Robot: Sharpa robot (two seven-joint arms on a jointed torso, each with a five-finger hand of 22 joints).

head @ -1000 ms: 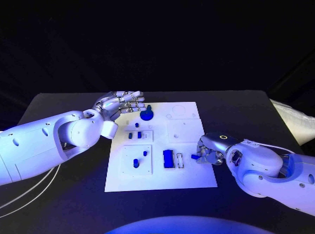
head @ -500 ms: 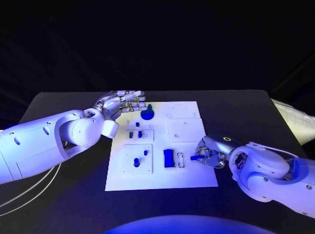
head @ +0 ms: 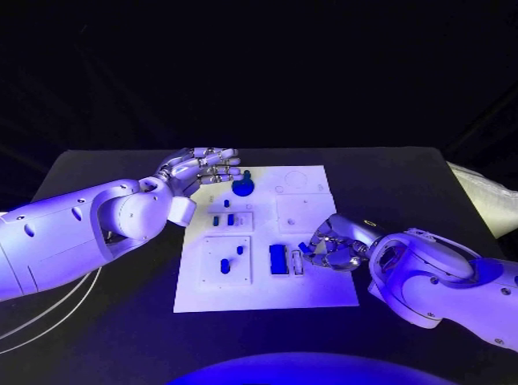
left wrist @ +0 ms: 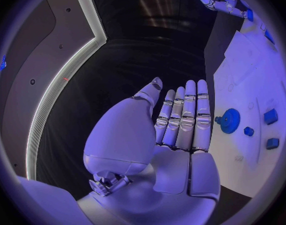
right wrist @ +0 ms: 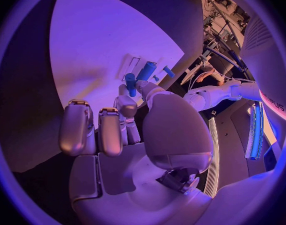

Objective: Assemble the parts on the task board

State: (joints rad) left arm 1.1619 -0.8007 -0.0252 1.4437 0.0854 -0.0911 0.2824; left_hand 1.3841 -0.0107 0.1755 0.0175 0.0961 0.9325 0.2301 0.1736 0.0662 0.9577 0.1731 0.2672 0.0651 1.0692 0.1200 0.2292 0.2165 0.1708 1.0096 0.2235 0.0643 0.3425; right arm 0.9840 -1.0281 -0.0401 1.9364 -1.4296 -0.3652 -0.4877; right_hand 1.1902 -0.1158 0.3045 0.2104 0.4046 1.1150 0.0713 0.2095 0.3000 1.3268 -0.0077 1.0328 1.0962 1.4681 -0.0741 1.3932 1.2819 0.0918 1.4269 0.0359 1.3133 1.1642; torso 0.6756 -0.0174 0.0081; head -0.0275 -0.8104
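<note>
The white task board [head: 311, 293] lies mid-table. My right hand [head: 332, 249] hovers over its right side and pinches a small blue peg [right wrist: 130, 82] between thumb and a finger, close to a blue block [head: 277, 259] and the narrow slot [head: 295, 261] beside it. The left hand [head: 201, 168] rests at the board's far left corner with fingers stretched out, holding nothing. Just to its right sits a round blue gear [head: 243, 189], also seen as the blue gear [left wrist: 229, 120] in the left wrist view. Small blue pieces [head: 222, 220] stand in a square recess below it.
Two more blue pieces [head: 228, 263] lie in the near left recess. The board's far right recesses [head: 300, 210] hold nothing blue. Black table [head: 97, 172] surrounds the board. A white bag [head: 491, 200] lies off the table's right edge.
My right hand has moved left over the board with the blue peg, closer to the slot by the blue block. The left hand has stayed put.
</note>
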